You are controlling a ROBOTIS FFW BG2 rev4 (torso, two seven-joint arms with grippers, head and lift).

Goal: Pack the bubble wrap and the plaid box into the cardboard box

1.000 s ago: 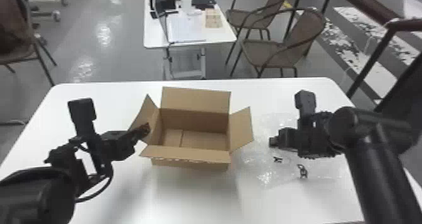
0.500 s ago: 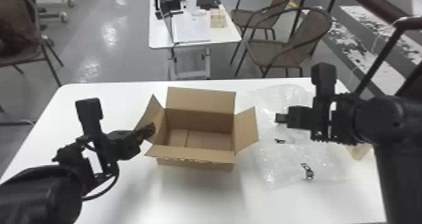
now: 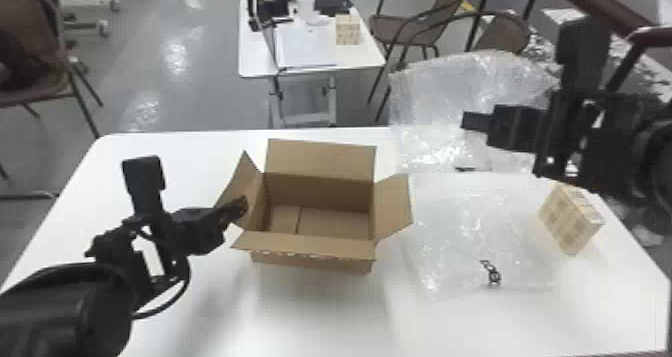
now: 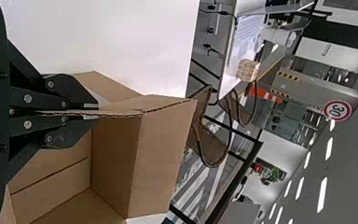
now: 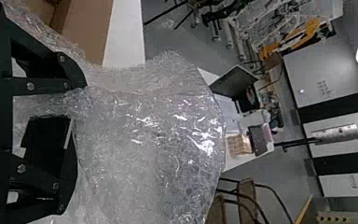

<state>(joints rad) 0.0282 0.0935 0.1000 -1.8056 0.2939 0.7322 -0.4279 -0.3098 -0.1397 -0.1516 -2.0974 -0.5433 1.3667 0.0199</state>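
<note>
Bubble wrap (image 3: 435, 101) held aloft beside open cardboard box (image 3: 310, 265)

Clear bubble wrap is bunched between the fingers (image 5: 74, 74) of the right gripper (image 3: 466, 121), which are closed on it. The wrinkled, glossy film spreads upright in a broad sheet, with more lying across the white table (image 3: 320, 326) to the right of the cardboard box, a small dark shape (image 3: 492, 275) showing on it. The left gripper (image 3: 242, 206) has its fingers (image 4: 72, 95) nearly together, pinching the box's left flap (image 3: 242, 173). All flaps are up or spread, the inside bare. The beige plaid box (image 3: 570, 220) sits near the wrap at the table's right side. Beyond, a similar patterned block (image 3: 347, 30) rests on a second table (image 3: 310, 68) near brown chairs (image 3: 400, 28)
</note>
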